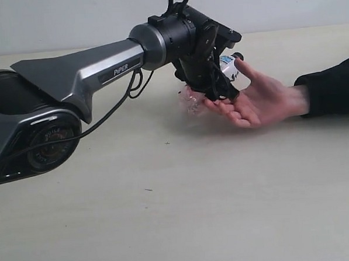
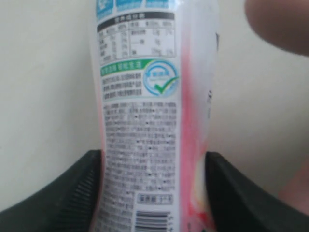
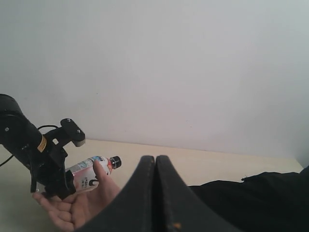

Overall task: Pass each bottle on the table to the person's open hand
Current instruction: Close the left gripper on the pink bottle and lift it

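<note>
My left gripper (image 1: 222, 87) is shut on the black-capped bottle (image 1: 228, 66) with the pink and white label, holding it lying over the person's open hand (image 1: 260, 99). The thumb is close to the bottle near its cap. In the left wrist view the bottle (image 2: 149, 116) fills the middle, pinched between both black fingers (image 2: 72, 193), with a fingertip of the hand (image 2: 280, 21) at the corner. The right wrist view shows the same bottle (image 3: 91, 171) on the hand (image 3: 82, 205). My right gripper (image 3: 155, 164) is shut on nothing, away from them. No white-capped bottles show.
The pale table (image 1: 184, 206) stretches wide in front of the hand. The person's black sleeve (image 1: 330, 87) lies on the right. My left arm (image 1: 72, 71) reaches across from the left. A plain white wall (image 3: 169, 63) stands behind the table.
</note>
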Controlling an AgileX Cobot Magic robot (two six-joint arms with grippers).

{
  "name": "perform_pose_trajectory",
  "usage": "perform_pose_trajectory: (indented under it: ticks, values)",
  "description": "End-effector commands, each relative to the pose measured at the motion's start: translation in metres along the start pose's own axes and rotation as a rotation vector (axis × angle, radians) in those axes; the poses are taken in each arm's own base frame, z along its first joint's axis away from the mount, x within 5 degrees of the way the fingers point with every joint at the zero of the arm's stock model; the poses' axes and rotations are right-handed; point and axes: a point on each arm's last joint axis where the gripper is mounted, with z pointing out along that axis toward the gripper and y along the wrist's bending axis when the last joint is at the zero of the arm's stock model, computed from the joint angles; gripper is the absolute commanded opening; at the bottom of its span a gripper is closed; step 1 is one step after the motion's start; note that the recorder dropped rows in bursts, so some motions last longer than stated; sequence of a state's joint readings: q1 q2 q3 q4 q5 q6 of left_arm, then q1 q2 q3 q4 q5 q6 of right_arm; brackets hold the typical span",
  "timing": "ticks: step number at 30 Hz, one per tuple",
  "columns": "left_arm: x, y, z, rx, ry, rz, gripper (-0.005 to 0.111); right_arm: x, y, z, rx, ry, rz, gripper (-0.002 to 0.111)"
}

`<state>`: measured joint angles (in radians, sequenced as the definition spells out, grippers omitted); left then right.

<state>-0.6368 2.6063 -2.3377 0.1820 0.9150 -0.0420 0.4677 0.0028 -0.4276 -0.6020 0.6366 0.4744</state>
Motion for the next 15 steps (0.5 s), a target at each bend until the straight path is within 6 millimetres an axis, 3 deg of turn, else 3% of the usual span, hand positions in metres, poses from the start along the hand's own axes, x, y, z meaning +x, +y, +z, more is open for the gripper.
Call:
perform_pose_trajectory:
  ticks: [1,9,15]
  values:
    - [-0.018,0.009,-0.044,-0.020,-0.065,-0.121,0.000,0.002,0.000,0.001,-0.004,0.001,-0.002,0.000]
    - [-0.032,0.017,-0.116,-0.046,-0.111,-0.393,0.000,0.002,0.000,0.001,-0.004,0.001,-0.002,0.000]
    - [-0.029,-0.016,-0.144,-0.093,-0.120,-0.439,0.000,0.002,0.000,0.001,-0.004,0.001,-0.002,0.000]
